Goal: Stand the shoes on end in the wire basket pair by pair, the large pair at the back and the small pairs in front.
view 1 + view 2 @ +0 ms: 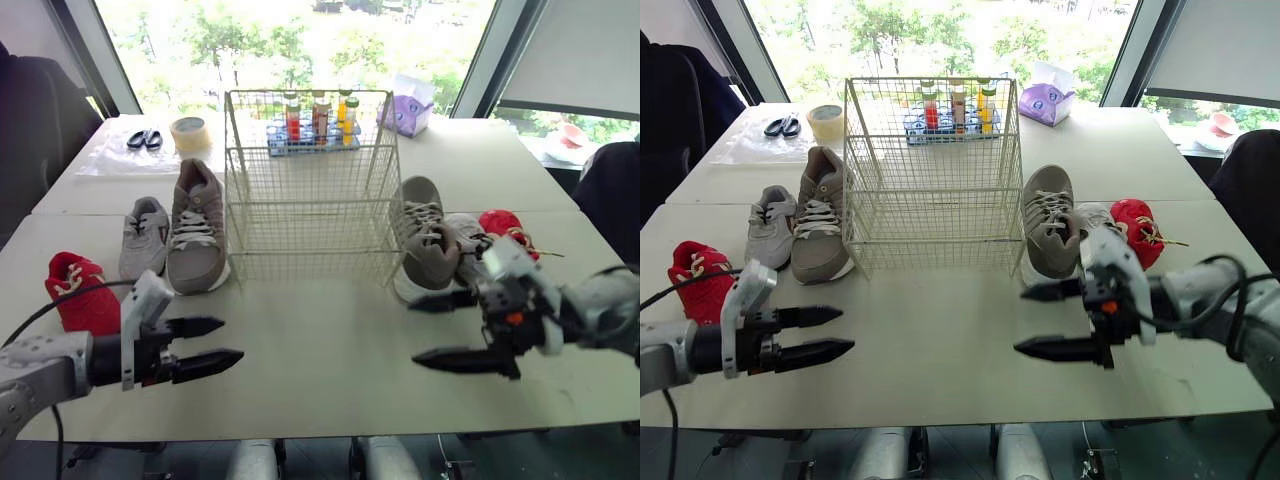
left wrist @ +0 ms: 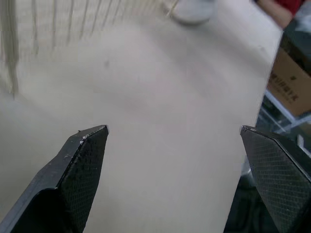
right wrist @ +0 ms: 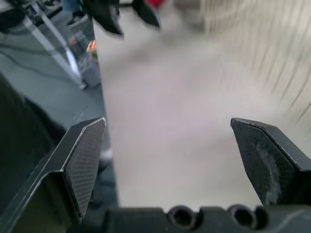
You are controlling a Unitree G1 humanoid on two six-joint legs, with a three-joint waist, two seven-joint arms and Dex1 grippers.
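An empty white wire basket (image 1: 312, 190) stands mid-table. To its left lie a large taupe shoe (image 1: 196, 228), a small grey shoe (image 1: 143, 235) and a small red shoe (image 1: 78, 291). On its right side sit the other large taupe shoe (image 1: 428, 238), a small grey shoe (image 1: 470, 236) beside it and a small red shoe (image 1: 506, 228). My left gripper (image 1: 215, 343) hovers open over the front left of the table, holding nothing. My right gripper (image 1: 428, 330) is open at the front right, just in front of the right taupe shoe, holding nothing.
Behind the basket stand a blue rack of bottles (image 1: 315, 120), a purple tissue box (image 1: 412, 108), a tape roll (image 1: 188, 134) and scissors (image 1: 144, 139) on a plastic sheet. The table's front edge (image 1: 330, 425) runs just below both grippers.
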